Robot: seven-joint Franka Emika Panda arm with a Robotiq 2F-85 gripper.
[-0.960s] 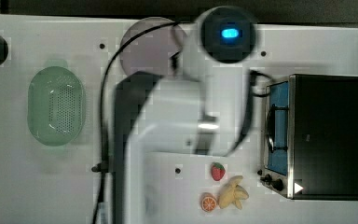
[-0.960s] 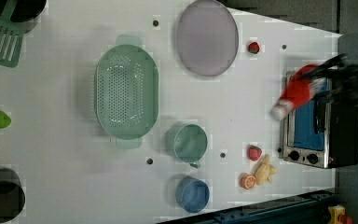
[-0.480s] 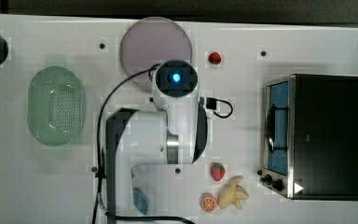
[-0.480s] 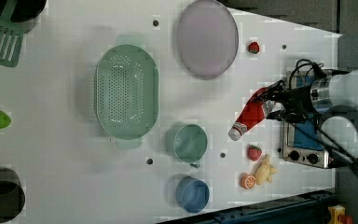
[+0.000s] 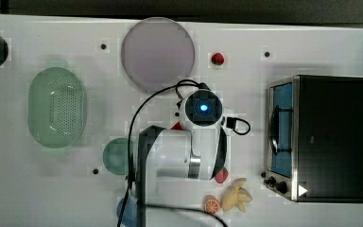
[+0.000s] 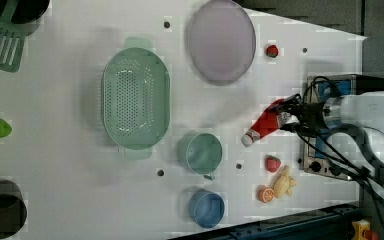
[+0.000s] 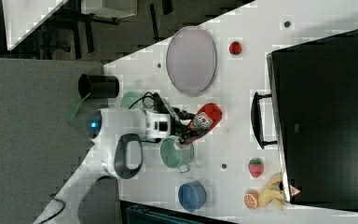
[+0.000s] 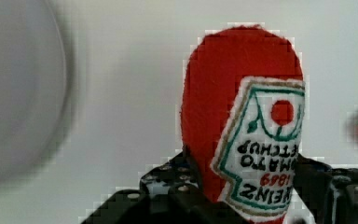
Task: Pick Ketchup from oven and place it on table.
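The black claw (image 6: pixel 286 114) is clamped on the slim red fabric ketchup bottle (image 6: pixel 263 123), seemingly above the white worktop (image 6: pixel 70 175), near the silver-fronted black toaster oven (image 5: pixel 328 138) at its edge.

A white arm (image 5: pixel 179 153) with rounded shells and dark grey joint bands; a blue light (image 5: pixel 203 108) glows on one round cap. Black cables (image 6: pixel 330 150) loop along it to the black end effector (image 6: pixel 289 111).

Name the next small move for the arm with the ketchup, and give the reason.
Probably lower it onto bare table and let go: the gripper holds the ketchup clear of the oven, tilted over open tabletop between the teal cup and the strawberry.
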